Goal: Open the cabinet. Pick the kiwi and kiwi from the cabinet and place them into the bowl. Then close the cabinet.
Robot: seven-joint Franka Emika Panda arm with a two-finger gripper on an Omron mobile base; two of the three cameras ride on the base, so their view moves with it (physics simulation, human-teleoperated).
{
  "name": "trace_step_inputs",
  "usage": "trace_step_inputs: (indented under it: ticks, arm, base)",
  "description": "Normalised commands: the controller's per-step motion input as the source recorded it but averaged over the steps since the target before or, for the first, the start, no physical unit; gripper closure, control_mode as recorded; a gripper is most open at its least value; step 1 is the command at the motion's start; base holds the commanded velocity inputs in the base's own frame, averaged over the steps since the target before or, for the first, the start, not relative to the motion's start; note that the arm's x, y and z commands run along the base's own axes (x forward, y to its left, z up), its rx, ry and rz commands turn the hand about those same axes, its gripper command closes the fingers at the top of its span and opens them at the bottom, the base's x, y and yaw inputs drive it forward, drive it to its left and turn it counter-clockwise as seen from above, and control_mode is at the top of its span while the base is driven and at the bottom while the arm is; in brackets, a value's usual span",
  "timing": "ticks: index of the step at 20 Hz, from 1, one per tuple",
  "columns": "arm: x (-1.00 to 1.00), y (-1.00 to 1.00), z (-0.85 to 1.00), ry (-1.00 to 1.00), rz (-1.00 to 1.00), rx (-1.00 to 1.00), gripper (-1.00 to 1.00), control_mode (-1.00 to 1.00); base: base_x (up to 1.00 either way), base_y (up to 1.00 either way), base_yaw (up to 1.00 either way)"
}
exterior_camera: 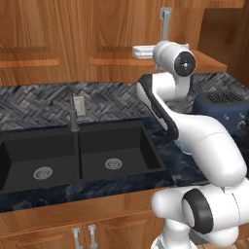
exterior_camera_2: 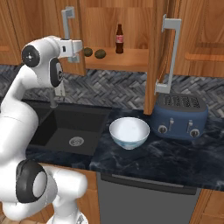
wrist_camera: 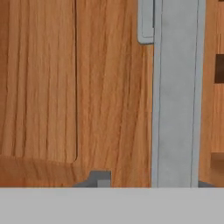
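The cabinet (exterior_camera_2: 131,57) stood open in the upper middle of the right base view, only the right panelled door swung wide out. Its left door handle (exterior_camera_2: 68,22) sat upper left, its right door handle (exterior_camera_2: 171,52) upper right above the toaster (exterior_camera_2: 181,114). On the shelf inside lay the two kiwis, one (exterior_camera_2: 88,52) beside the other (exterior_camera_2: 100,54), close together at the left end, with a cola bottle (exterior_camera_2: 119,39) well apart to their right. The bowl (exterior_camera_2: 129,132) sat on the dark counter (exterior_camera_2: 175,162) at centre frame, just left of the toaster.

The gripper (exterior_camera_2: 78,51) was at the left door, just beside its handle; in the hand view that silver bar ran up the right half of the frame, very near. Whether the fingers were spread or pressed together could not be told from these views (the tips were barely visible).

The kiwis looked light, small and rounded, likely to roll if nudged, and soft enough to bruise under a hard pinch. A grip across the short middle of the nearer fruit seemed best. The bowl looked glossy and rigid, wide enough to take both easily. The doors seemed stiff and hinged, best pushed by their bar handles.
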Motion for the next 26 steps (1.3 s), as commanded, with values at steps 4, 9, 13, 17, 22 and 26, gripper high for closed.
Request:
trace_step_inputs:
  ticks: [4,9,13,17,22,26]
  arm:
    - [-0.20,0.99,0.44,0.08,-0.08,0.00,1.00,-1.00]
    - [-0.29,1.00,0.30,0.03,-0.10,0.00,1.00,-1.00]
    - [-0.34,1.00,0.13,0.00,-0.08,0.00,1.00,-1.00]
    - [-0.35,1.00,0.00,-0.01,-0.06,0.00,1.00,-1.00]
    - [-0.31,1.00,0.03,-0.01,-0.07,0.00,1.00,-1.00]
    - [-0.29,1.00,0.07,0.00,-0.07,0.00,1.00,-1.00]
  base:
    - [0.00,0.00,0.00]
    - [0.00,0.00,0.00]
    - [0.00,0.00,0.00]
    - [0.00,0.00,0.00]
    - [0.00,0.00,0.00]
    - [0.00,0.00,0.00]
